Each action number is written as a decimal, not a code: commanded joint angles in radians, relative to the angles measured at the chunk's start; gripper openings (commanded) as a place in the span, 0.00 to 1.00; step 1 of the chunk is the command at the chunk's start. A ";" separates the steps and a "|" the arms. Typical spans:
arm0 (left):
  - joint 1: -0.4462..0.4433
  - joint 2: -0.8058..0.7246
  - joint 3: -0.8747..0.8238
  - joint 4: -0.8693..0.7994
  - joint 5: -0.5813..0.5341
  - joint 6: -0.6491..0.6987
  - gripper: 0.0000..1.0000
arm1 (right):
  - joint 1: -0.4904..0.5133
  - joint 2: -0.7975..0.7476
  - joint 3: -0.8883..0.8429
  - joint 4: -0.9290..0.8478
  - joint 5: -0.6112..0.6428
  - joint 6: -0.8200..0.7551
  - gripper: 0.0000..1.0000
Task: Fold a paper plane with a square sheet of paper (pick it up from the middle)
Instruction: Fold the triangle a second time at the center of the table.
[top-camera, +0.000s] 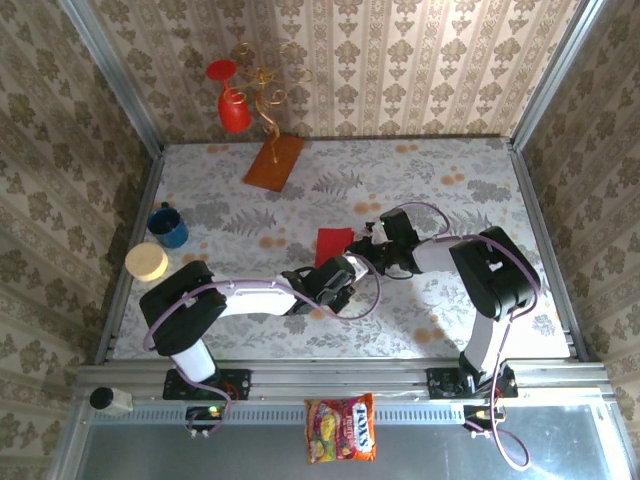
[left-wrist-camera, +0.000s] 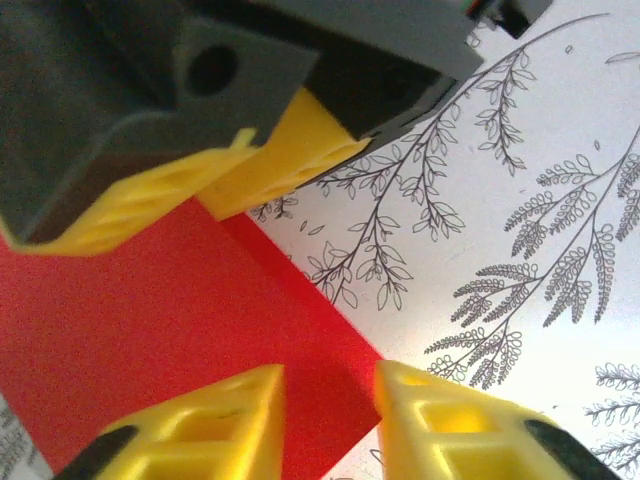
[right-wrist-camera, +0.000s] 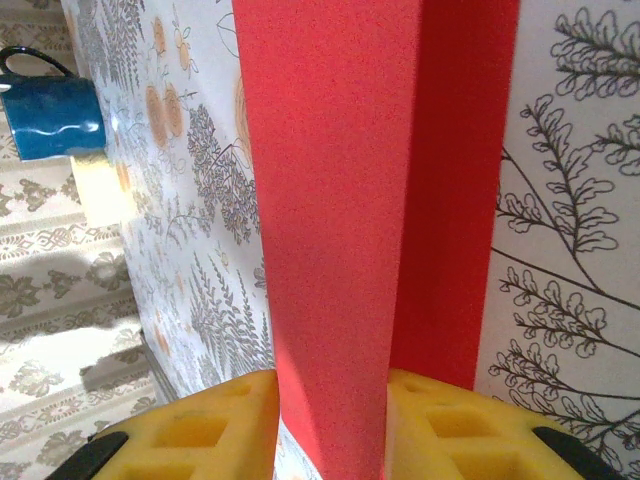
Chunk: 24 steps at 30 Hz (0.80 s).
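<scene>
A: Step in hand?
B: Creasing, likely. Square sheet of paper (top-camera: 332, 243) mid-bench (top-camera: 450, 190), fold upright between the right pincer's part-open jaws; left pincer (left-wrist-camera: 328, 385) apart, hovering over the flat half.
A: Next?
B: Probably pressing along the fold. Open bench beyond the far edge; blue mug (top-camera: 168, 226) well apart.

Table (top-camera: 480, 190): flat top w/ pale floral/leaf-print cover, metal rails on the sides. Directly on it: orange-brown rect board (top-camera: 274, 162) at ~11 o'clock near the far edge, blue mug (top-camera: 170, 228) at 9 o'clock by the left rail, cream round disc (top-camera: 147, 262) just beside the mug twd 8 o'clock. Red paper sheet (top-camera: 332, 241) ~centre, partly flat on the cover, one part lifted off.
</scene>
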 joint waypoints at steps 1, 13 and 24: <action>-0.003 0.000 0.027 0.002 0.001 0.010 0.18 | 0.005 -0.012 -0.004 -0.018 -0.012 0.004 0.32; 0.020 -0.023 0.023 0.008 0.056 0.000 0.00 | 0.005 -0.004 -0.006 -0.010 -0.014 0.005 0.31; 0.079 -0.071 -0.001 0.033 0.278 -0.076 0.00 | -0.069 -0.172 0.069 -0.355 0.109 -0.189 0.31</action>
